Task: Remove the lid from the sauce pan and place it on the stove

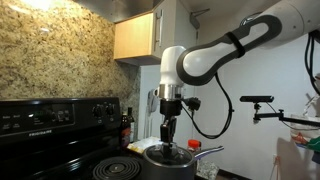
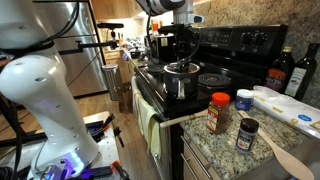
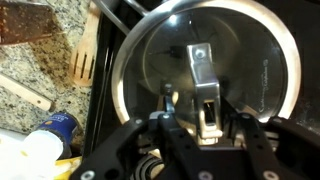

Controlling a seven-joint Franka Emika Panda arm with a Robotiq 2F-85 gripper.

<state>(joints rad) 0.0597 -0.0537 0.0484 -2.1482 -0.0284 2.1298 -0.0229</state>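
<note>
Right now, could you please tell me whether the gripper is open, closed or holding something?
Gripper: low over the lid; partly open, not shut on it; whether it is closing cannot be told.

Cabinet [image 1: 135,38]: pale wood, far wall.
Orange-lidded jar [image 2: 219,112]: on granite counter [image 2: 212,148].
Dark jar [image 2: 246,134]: just right, nearer.
Wooden spoon [image 2: 290,160]: right of jars.

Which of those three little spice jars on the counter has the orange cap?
The largest jar. The smaller jar in front of it has a black cap, and the short jar behind it has a white one.
</note>
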